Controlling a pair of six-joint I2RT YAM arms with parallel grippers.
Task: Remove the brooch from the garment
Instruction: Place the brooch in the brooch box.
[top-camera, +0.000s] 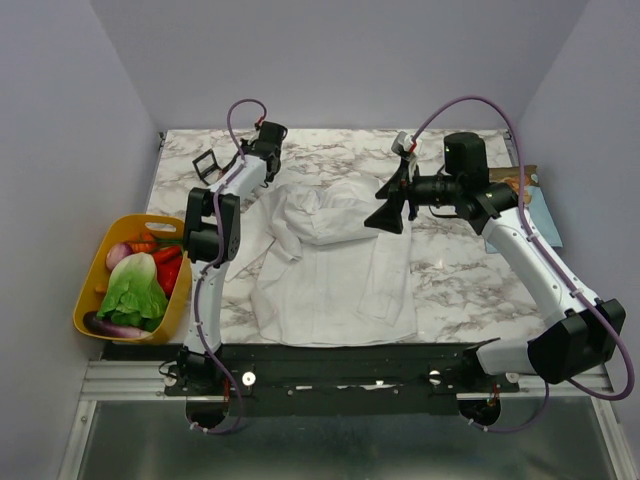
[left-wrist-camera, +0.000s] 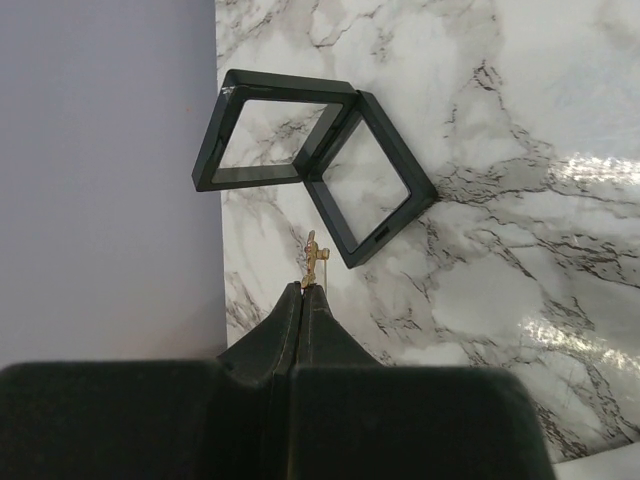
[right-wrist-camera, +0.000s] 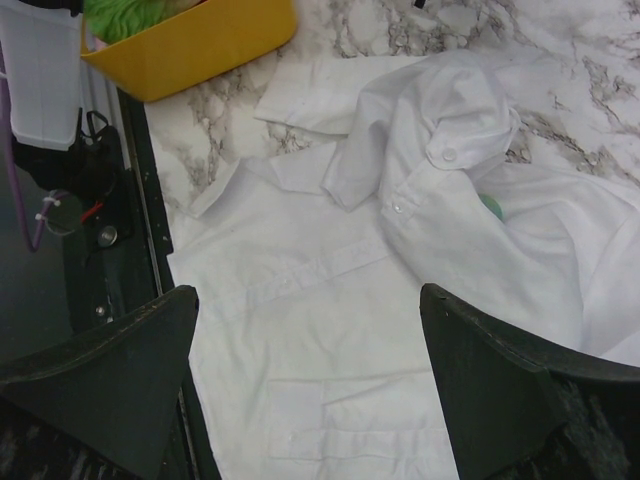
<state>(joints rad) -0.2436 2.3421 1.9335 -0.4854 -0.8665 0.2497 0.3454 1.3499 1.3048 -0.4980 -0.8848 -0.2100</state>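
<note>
The garment (top-camera: 330, 270) is a white shirt spread on the marble table, its collar end crumpled at the back. My left gripper (top-camera: 228, 163) is at the back left, off the shirt. In the left wrist view its jaws (left-wrist-camera: 303, 287) are shut, and the brooch (left-wrist-camera: 312, 260) sticks out of the tips edge-on as a tiny gold piece with a red speck. It hangs just in front of an open black case (left-wrist-camera: 330, 140). My right gripper (top-camera: 388, 215) hovers open above the shirt (right-wrist-camera: 330, 240), nothing between its fingers (right-wrist-camera: 308, 300). A green patch (right-wrist-camera: 490, 206) peeks from a shirt fold; I cannot tell what it is.
The open black case (top-camera: 208, 166) lies near the table's back left corner. A yellow basket (top-camera: 95, 270) of vegetables stands on the table's front left corner, also in the right wrist view (right-wrist-camera: 190, 45). A blue object (top-camera: 542, 215) lies at the right edge. A metal rail runs along the front.
</note>
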